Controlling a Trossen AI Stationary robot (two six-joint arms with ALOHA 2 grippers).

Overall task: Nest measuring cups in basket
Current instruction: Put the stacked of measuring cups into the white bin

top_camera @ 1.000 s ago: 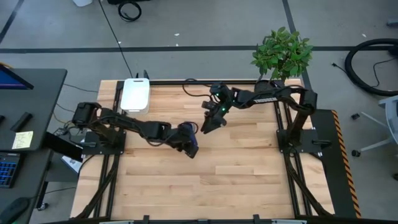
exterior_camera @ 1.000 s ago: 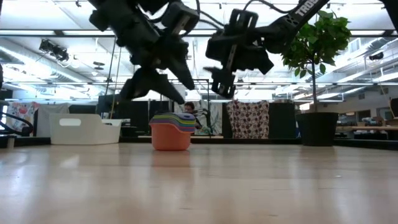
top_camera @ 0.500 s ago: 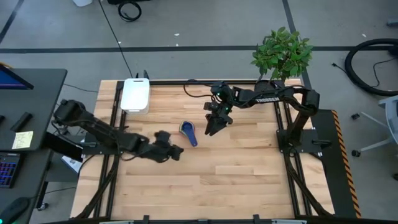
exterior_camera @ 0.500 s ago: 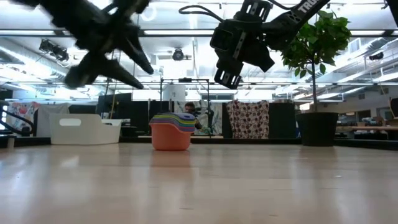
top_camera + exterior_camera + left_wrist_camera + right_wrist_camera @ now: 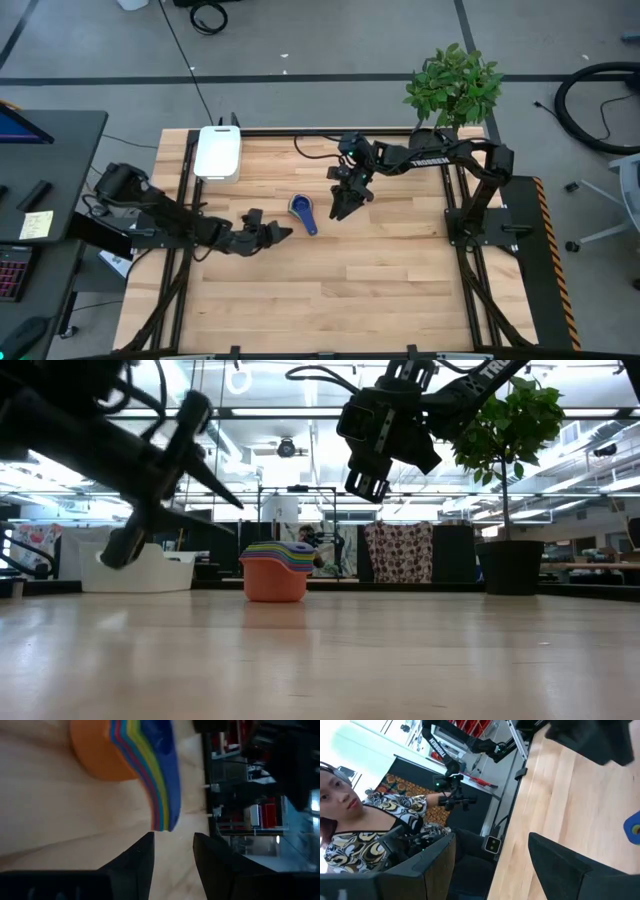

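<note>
The right arm [image 5: 478, 382] carries white lettering: in the low view "TRO" shows at the picture's top edge, with the rest cut off. In the high view the same arm [image 5: 432, 160] has a pale wordmark along its link, reading "TROSSEN". Apart from the same word on an arm in the right wrist view, nothing else carries legible text, numbers or signs.

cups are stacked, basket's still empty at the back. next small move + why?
Probably bring the left gripper, fingers open, down onto the nested measuring cups. It hangs just beside the stack, above the table. The right gripper is empty and off to the stack's other side. The stack sits mid-table, away from the basket.
</note>
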